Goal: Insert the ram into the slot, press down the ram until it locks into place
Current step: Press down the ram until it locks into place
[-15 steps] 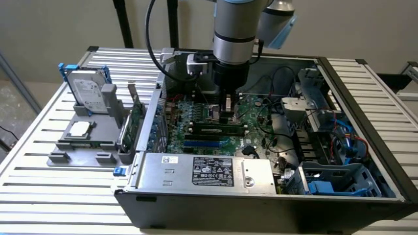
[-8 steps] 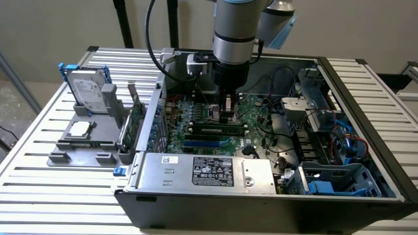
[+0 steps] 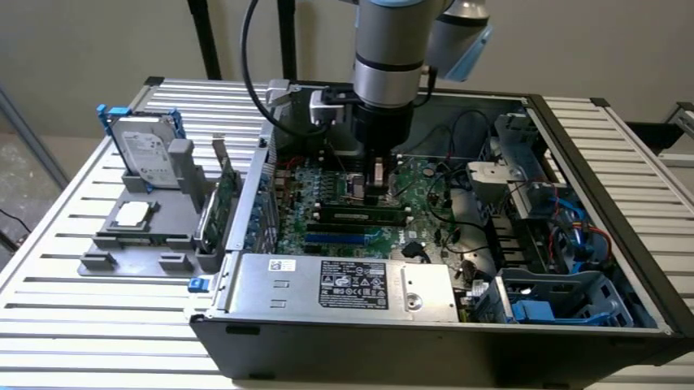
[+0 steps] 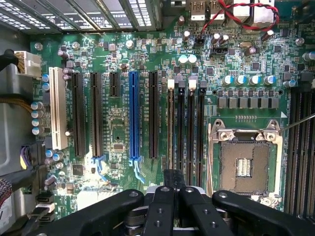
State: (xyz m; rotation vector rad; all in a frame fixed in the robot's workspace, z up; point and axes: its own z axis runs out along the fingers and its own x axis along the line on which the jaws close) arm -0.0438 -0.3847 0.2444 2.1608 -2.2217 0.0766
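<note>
From where I stand, the arm reaches straight down into the open computer case (image 3: 607, 244), which lies on its side on the slatted desk (image 3: 65, 244) so the motherboard (image 3: 325, 183) faces up and everything on it can be approached from above. The tool (image 3: 376, 191) hangs low over the middle of the board, and its fingers (image 4: 165, 204) are drawn together on nothing, clear of the top edge of the ram (image 4: 171, 128), which the wrist view sees edge-on as a thin strip running away from the tool. The ram stands in the slot (image 4: 171, 86), the first of the parallel black sockets with pale latches at their ends, just beside the square metal CPU socket (image 4: 244, 162) and apart from the shorter blue slot (image 4: 133, 118). I cannot tell whether it is fully seated or latched. Another memory stick (image 3: 363, 216) stands in a socket on the board nearer the power supply (image 3: 347, 284). Towards the desk's edge at the exterior view's left, a grey fixture (image 3: 141, 236) keeps a hard drive (image 3: 146, 150) upright.
</note>
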